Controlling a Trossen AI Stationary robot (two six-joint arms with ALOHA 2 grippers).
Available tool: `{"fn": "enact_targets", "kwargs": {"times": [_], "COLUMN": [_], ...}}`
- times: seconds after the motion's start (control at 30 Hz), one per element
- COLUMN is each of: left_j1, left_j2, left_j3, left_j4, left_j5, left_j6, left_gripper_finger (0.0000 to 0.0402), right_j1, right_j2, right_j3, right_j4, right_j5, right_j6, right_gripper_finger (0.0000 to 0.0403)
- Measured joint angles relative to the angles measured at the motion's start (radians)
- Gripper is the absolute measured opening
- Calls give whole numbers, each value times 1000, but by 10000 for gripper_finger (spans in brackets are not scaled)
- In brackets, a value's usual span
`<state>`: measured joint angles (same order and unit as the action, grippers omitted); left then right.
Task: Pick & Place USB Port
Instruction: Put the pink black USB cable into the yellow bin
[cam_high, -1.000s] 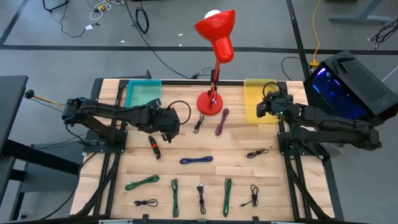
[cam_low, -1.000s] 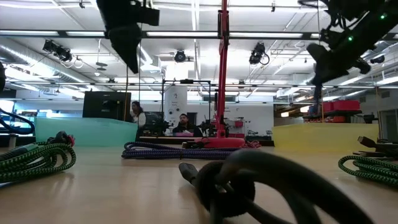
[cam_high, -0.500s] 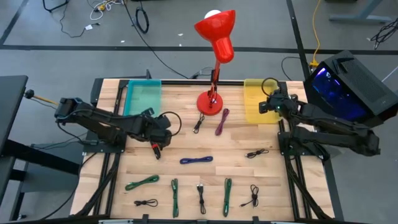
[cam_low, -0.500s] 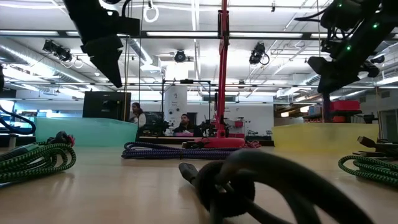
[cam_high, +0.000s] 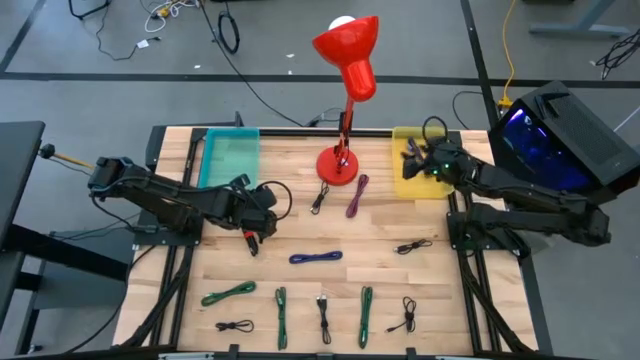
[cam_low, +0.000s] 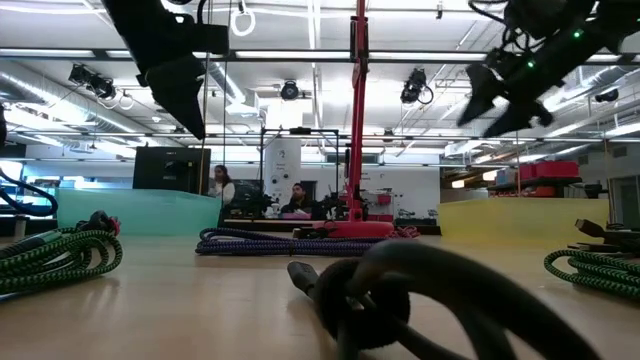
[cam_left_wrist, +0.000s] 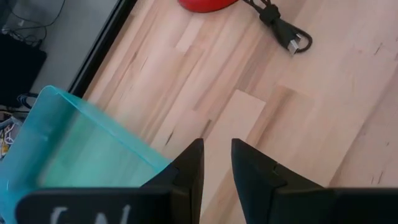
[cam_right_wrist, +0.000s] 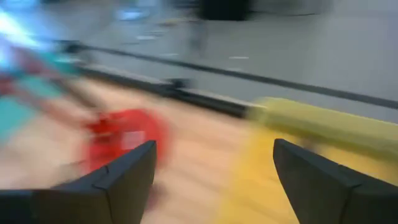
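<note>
Several coiled cables lie on the wooden table. One black cable (cam_high: 320, 198) shows a USB plug (cam_left_wrist: 293, 42) beside the red lamp's base (cam_high: 337, 165). My left gripper (cam_high: 262, 212) hangs high over the table (cam_low: 190, 120) between the teal bin (cam_high: 230, 155) and a red-black cable (cam_high: 247, 237). Its fingers (cam_left_wrist: 216, 146) stand a little apart with nothing between them. My right gripper (cam_high: 410, 160) stands wide open (cam_right_wrist: 214, 149) above the yellow bin (cam_high: 412, 186), also high up (cam_low: 495, 105). A dark cable lies in that bin.
The red lamp (cam_high: 348, 60) stands at the far middle, its pole (cam_low: 358, 120) between the arms. A blue cable (cam_high: 316, 258), green cables (cam_high: 228, 293) and black cables (cam_high: 415, 246) are spread over the near half. People sit in the room behind the table (cam_low: 290, 200).
My right gripper has opened wide over the yellow bin and swung a little toward the table's left. My left gripper has gone slightly nearer and a little lower, then held still.
</note>
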<state>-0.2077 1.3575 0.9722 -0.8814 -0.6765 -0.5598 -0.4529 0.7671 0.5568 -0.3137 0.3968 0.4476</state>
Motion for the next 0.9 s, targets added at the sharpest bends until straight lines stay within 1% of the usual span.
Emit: {"fn": "enact_targets", "kwargs": {"times": [0.07,0.1,0.23,0.3,0.47,0.57,0.63,0.7,0.83,0.9], "left_j1": [0,0,0,0,0,0,0,0,0,0], "left_j2": [0,0,0,0,0,0,0,0,1,1], "left_j3": [0,0,0,0,0,0,0,0,0,0], "left_j4": [5,9,27,28,33,34,34,34,37,43], "left_j5": [0,-1,-11,-11,-11,-11,-8,0,3,3], "left_j6": [0,3,4,4,6,6,6,6,5,5], "left_gripper_finger": [87,87,87,87,87,87,87,87,87,87], "right_j1": [35,57,140,187,276,301,307,307,312,313], "right_j2": [33,53,146,208,371,459,507,549,612,634], "right_j3": [0,0,0,0,0,0,0,0,0,0], "right_j4": [42,54,73,115,259,323,358,385,423,457], "right_j5": [-74,-92,-111,-114,-118,-94,-81,-107,-107,-136], "right_j6": [-17,-19,41,69,37,41,109,138,186,218], "right_gripper_finger": [318,315,303,299,294,294,294,294,294,294]}}
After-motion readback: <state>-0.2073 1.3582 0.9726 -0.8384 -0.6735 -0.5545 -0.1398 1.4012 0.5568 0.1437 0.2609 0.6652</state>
